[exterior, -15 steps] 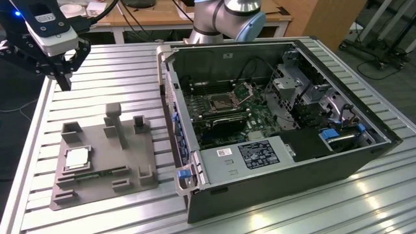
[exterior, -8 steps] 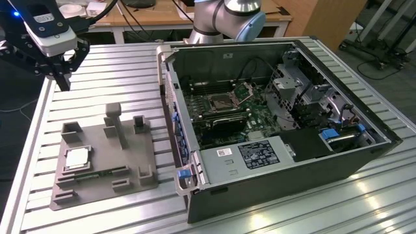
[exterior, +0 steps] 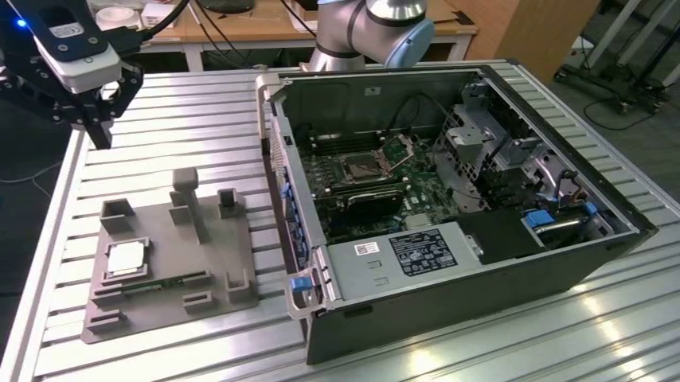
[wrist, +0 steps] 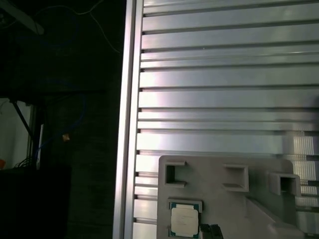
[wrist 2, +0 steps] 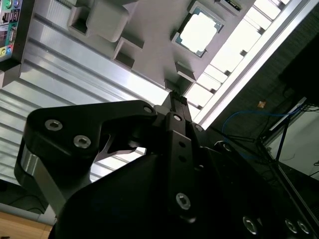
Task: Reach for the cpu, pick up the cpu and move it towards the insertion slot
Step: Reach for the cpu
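Slatted table [exterior: 181,103]: closed jaws hover apart from the cpu [exterior: 126,259] in its grey tray [exterior: 154,221].

A black-and-white label [exterior: 422,251] is sitting on the grey box [exterior: 356,277], its print being too small to read. No other lettering is showing legibly.
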Robot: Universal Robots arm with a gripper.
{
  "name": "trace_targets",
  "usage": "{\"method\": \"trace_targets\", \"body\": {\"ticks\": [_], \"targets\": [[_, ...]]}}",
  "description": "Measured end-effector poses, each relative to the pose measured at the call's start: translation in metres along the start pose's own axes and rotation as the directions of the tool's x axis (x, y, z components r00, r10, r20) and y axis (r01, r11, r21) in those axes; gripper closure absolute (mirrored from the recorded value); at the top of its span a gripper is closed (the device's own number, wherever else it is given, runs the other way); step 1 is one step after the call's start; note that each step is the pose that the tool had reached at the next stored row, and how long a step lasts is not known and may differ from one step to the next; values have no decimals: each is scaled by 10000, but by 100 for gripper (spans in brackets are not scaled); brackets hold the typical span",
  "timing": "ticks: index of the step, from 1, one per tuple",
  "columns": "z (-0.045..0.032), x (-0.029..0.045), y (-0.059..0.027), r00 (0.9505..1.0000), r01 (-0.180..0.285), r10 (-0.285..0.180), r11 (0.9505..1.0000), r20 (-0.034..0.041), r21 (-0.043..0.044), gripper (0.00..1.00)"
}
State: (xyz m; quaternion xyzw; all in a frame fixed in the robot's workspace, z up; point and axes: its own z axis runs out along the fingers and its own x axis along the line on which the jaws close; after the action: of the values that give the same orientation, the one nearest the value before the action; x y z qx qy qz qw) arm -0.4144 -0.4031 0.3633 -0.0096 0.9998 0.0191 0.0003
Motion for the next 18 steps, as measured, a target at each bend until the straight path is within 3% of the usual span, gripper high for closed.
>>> {"method": "trace_targets", "body": {"ticks": [18], "targets": [[6, 31, 0, 10000, -1, 1, 10000, 0, 0, 89]]}}
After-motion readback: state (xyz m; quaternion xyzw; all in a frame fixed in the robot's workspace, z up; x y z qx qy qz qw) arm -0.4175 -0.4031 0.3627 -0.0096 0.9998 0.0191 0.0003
